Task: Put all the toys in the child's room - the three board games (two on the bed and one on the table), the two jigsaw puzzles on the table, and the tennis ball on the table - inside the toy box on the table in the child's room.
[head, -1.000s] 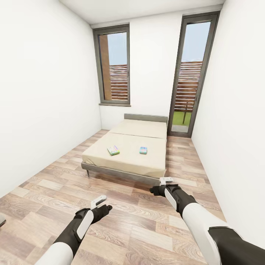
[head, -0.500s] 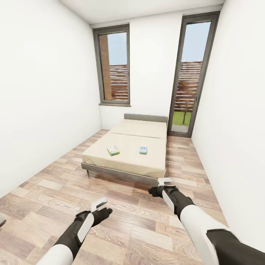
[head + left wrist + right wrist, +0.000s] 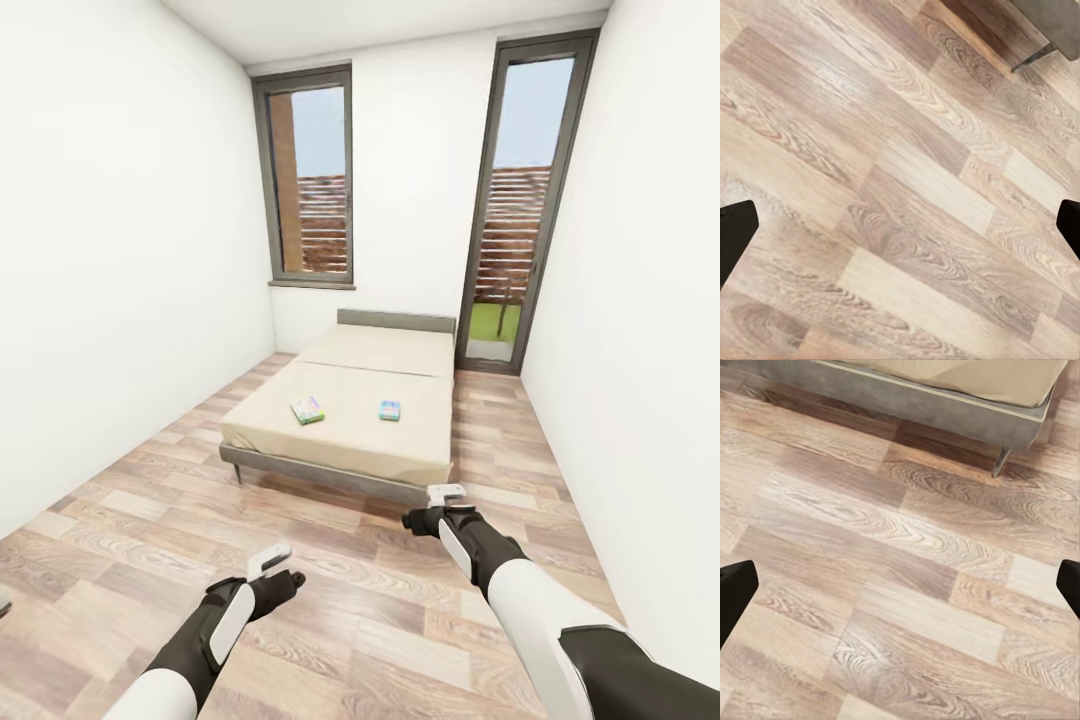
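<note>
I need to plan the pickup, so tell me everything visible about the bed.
The bed is low and wide, with a plain beige mattress in a thin grey frame on slim legs and a grey headboard against the far wall between the windows. It stands on the wood-plank floor. Two small flat board games lie apart on its near half. Nothing else touches it.

Both end effectors (image 3: 272, 553) (image 3: 447, 491) open, empty

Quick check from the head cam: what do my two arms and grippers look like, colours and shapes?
Both arms match: glossy white rounded upper shells, then black forearm sections with a long white inlay panel. Each ends in a black wrist and a small gripper, left gripper and right gripper, with pale white-grey fingers. In the wrist views the fingertips look dark. No cables or markings visible.
</note>
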Controlling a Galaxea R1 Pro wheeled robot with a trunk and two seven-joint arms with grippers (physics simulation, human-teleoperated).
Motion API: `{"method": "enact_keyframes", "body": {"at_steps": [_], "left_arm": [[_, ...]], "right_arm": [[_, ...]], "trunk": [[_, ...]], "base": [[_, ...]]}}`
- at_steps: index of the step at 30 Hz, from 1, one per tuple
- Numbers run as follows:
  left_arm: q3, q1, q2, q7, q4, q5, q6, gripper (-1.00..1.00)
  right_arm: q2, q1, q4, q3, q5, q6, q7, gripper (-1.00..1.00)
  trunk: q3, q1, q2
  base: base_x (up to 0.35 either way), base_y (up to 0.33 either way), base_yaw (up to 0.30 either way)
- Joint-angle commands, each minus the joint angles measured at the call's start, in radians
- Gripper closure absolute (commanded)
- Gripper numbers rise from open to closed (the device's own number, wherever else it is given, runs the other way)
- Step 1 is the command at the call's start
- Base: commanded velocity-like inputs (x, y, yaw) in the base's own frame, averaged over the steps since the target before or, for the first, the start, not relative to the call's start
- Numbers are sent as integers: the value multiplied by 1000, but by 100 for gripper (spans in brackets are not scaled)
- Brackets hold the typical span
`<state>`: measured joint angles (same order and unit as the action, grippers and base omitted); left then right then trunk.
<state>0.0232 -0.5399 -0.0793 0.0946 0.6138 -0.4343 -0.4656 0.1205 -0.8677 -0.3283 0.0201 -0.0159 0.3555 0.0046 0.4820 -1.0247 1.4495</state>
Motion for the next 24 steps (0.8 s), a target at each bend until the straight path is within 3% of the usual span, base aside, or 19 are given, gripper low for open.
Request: {"method": "enact_keyframes", "body": {"at_steps": [1,16,24], "left_arm": [[2,0,-1,7,2,-11,-6,-100],[3,1,2,-7,1,-16,-7,-100],[2,1,7,-36,1,-58,-6,-100]], "right_arm": [[0,0,-2,2,-2,6,0,-100],[1,1,-4,2,-2,4,-1,-100],[1,1,-4,1,-2,4,-1,-100]], "trunk": [[1,0,1],[1,0,1],[1,0,1]], "base": [[203,0,0],[293,0,0],[332,1,0]]}}
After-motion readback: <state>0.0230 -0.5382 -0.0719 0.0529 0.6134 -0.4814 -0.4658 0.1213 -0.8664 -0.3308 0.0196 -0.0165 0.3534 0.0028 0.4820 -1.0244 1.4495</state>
